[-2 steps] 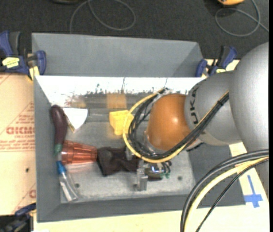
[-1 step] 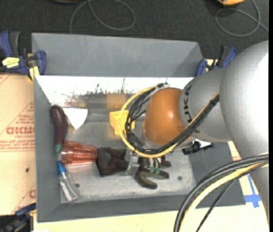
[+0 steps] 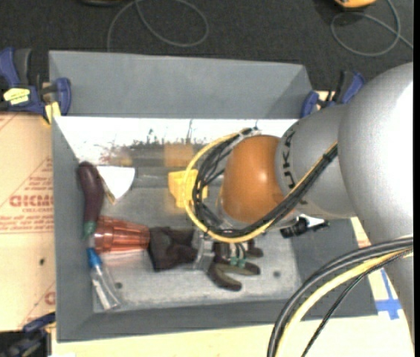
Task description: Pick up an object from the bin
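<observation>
My pincer [image 3: 228,262] is down in the grey metal bin [image 3: 180,88], near the middle of its front wall. I cannot tell if it is spread or pressed together. A dark brown crumpled lump [image 3: 166,248] lies just beside it, on the left-wall side. Past that, a see-through orange-red cup [image 3: 120,236] lies tipped over. A long dark purple eggplant-shaped thing [image 3: 89,188] sits by the left wall.

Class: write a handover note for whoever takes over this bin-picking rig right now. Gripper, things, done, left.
Gripper: down at the front middle of the bin, beside a dark brown lump; no thing seen in it.
Things: purple toy eggplant, reddish clear cups and blue-tipped clear tube at left; yellow item behind the arm.
Done: nothing lifted.
Left: grasp one, lift it out.
</observation>
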Robot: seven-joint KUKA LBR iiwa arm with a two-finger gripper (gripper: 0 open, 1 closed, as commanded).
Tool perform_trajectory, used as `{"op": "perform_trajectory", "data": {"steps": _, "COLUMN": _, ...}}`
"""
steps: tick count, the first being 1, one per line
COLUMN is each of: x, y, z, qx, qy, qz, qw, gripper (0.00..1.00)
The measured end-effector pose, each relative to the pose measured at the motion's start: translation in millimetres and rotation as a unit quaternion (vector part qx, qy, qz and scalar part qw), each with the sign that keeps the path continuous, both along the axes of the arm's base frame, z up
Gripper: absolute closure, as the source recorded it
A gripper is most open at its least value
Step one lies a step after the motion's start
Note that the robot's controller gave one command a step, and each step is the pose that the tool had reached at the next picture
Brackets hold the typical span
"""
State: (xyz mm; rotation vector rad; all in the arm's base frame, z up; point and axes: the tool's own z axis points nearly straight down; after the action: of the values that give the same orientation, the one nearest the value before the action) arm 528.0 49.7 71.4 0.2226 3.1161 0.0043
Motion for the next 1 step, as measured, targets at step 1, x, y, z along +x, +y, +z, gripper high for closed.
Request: {"op": "perform_trajectory", "data": {"steps": 1, "x": 0.1, "y": -0.1, "z": 0.0, "qx": 0.0, "qy": -0.0001, "qz": -0.001, "qw": 1.0, "gripper": 1.0}}
